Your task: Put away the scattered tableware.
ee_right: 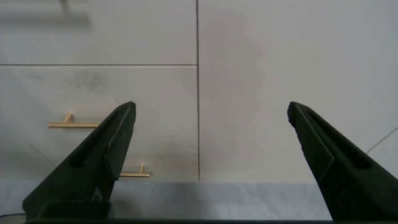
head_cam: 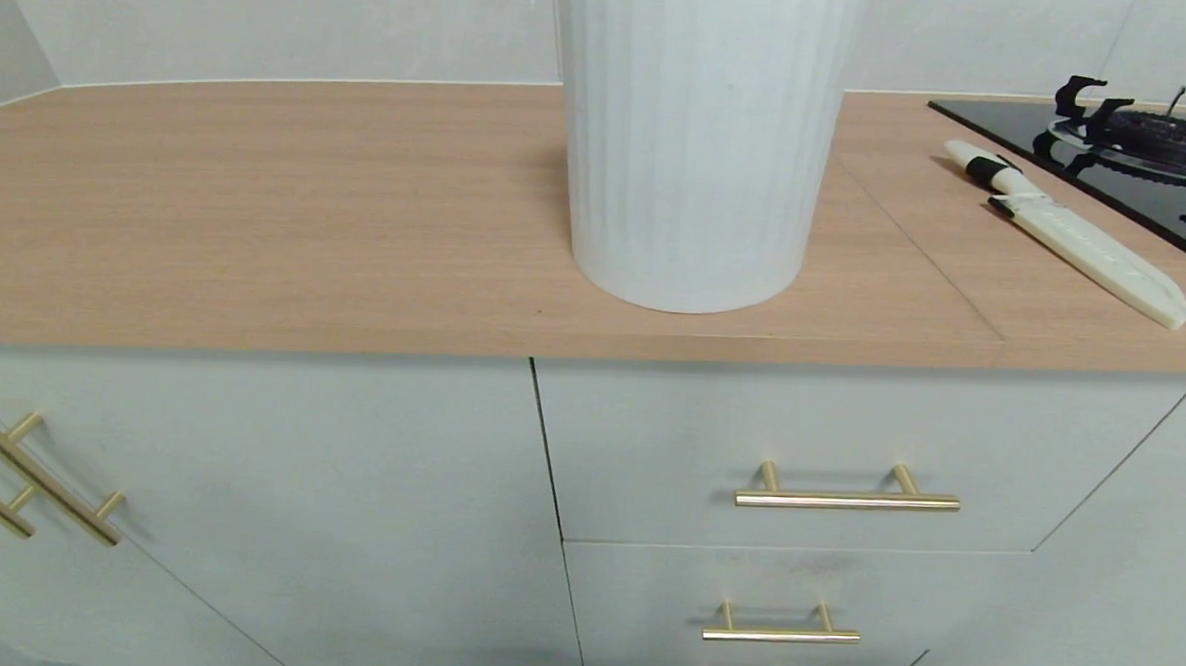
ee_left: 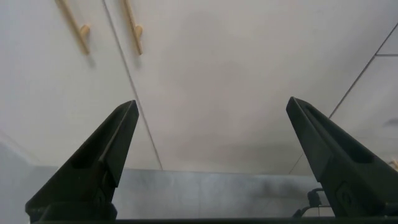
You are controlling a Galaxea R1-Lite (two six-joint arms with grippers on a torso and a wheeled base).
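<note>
where the head view looks down on the kitchen front, a long desk (head_cam: 258, 208) of pale brown wood-grain laminate, matt and flat with a square front edge, runs along a plain white wall. a tall white container (head_cam: 696, 157), round, slightly tapered toward its base and ribbed with fine vertical flutes, stands upright near the desk's front edge, about midway along it. the knife (head_cam: 1068, 234) lies flat on the desk to the right of the container, well apart from it and just beside the hob (head_cam: 1129, 196). it is cream-coloured and smooth, with a rounded handle ringed by a black band and a long tapering blade end pointing toward the front edge. the hob is a glossy black glass plate carrying a black cast grate (head_cam: 1162, 133). below the desk, flat matt grey cabinet fronts carry slim cylindrical brass bar handles (head_cam: 846, 499). left gripper (ee_left: 211, 104): two dark, matt, wedge-shaped fingers (ee_left: 99, 162) set wide apart, holding nothing, facing grey doors with brass door handles (ee_left: 134, 28). right gripper (ee_right: 211, 107): like fingers (ee_right: 93, 162), likewise spread and holding nothing, facing grey drawer fronts with brass drawer handles (ee_right: 74, 123).
</note>
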